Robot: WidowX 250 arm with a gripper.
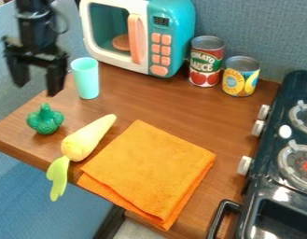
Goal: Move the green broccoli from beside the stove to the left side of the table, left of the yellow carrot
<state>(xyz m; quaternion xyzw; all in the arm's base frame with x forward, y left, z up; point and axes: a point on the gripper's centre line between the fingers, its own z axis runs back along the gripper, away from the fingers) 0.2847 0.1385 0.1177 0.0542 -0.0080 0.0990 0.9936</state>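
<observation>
The black gripper hangs at the upper left, open, with nothing between its fingers. Close to its right side stands a mint-green cup, upright on the wooden table. A green broccoli toy sits lower down near the table's left edge. Right of the broccoli lies a pale yellow carrot-shaped toy, its light green top hanging over the front edge. Beside it an orange cloth lies folded flat, its lower corner reaching the table's front edge.
A teal and white toy microwave stands at the back. To its right are a tomato can and a yellow can. A dark toy stove with knobs and burners borders the right side. The wooden table ends at the left and front.
</observation>
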